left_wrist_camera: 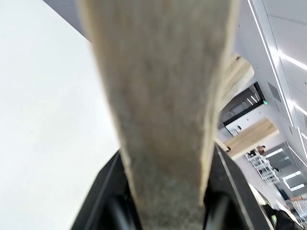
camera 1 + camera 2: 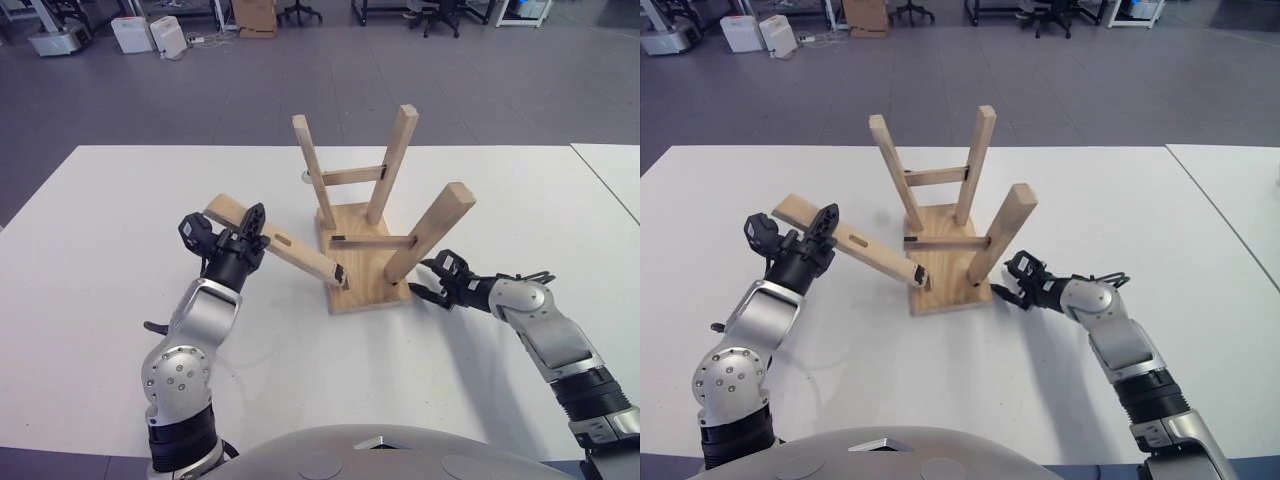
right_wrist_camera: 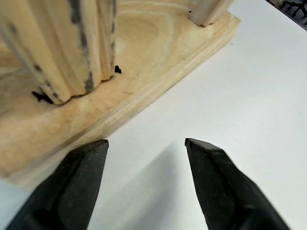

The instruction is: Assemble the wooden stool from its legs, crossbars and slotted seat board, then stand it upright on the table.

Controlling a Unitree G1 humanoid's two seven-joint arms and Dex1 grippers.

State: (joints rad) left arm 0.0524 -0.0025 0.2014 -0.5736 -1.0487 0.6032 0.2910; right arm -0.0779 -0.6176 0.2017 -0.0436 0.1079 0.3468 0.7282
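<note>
The stool stands upside down near the middle of the white table (image 2: pixel 110 200). Its seat board (image 2: pixel 368 283) lies flat, and three legs rise from it: two at the back (image 2: pixel 313 170) (image 2: pixel 393 165) and one at the front right (image 2: pixel 430 232). A crossbar links the back two; another on the front right leg has a free end. My left gripper (image 2: pixel 245 235) is shut on the fourth leg (image 2: pixel 295 253), which slants down with its lower end at the board's near left corner. The right gripper (image 2: pixel 428 280) is open and low on the table, just off the board's right front edge (image 3: pixel 144 72).
A small round object (image 2: pixel 305 177) lies on the table behind the stool. A second white table (image 2: pixel 612 170) adjoins at the right. Bare tabletop stretches to the left and along the front edge. Boxes and chairs stand on the floor beyond.
</note>
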